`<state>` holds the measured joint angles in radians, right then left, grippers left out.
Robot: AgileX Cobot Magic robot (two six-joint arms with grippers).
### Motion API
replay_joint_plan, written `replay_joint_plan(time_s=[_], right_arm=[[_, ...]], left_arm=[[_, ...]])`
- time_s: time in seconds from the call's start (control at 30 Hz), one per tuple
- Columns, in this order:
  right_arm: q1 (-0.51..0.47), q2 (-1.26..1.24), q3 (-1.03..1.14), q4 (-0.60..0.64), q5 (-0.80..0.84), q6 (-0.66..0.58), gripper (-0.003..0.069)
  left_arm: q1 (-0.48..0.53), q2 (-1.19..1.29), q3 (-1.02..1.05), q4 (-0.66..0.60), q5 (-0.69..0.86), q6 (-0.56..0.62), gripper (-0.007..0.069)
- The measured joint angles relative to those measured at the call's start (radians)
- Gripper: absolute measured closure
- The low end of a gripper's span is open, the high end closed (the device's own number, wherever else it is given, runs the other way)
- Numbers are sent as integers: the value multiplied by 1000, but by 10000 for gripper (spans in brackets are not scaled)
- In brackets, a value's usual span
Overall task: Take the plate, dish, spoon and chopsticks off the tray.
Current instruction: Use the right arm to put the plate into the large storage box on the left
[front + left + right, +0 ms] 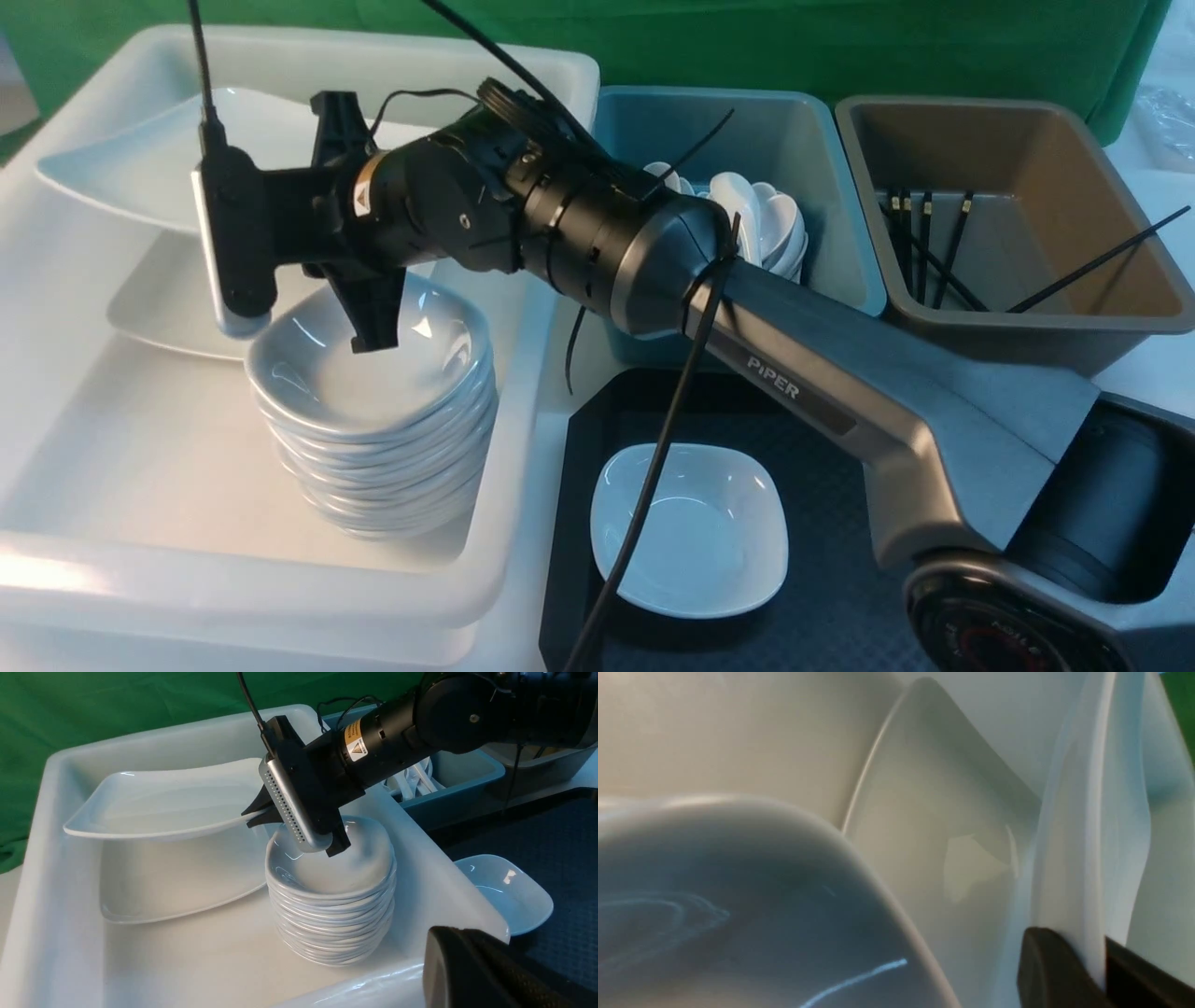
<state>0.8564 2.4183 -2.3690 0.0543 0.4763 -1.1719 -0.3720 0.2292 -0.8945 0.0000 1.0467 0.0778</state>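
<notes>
— Now, where's it sitting?
— Over the big white plastic tub [140, 448]: large glossy white squarish plate [121, 159], rim pinched tight in my right claw [250, 817]. Slick and brittle, I'd judge. On the black tray [822, 523], the small white dish [691, 541] waits.

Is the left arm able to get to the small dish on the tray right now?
Probably yes. The dish sits uncovered on the tray, close to the left gripper. The right gripper holds the plate over the white tub, and only its cable hangs near the dish.
</notes>
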Motion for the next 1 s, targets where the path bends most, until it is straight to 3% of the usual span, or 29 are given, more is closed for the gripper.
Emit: replay_joint_plan(time_s=[0.43,0.67,1.0], right_arm=[[-4,10,0,1,-24,29,591],[-4,10,-2,0,-30,31,485],[-4,10,-10,-3,-60,50,401]], left_arm=[[0,0,0,-18,-5,0,617],[0,0,0,-18,-5,4,617],[0,0,0,-18,-11,30,617]])
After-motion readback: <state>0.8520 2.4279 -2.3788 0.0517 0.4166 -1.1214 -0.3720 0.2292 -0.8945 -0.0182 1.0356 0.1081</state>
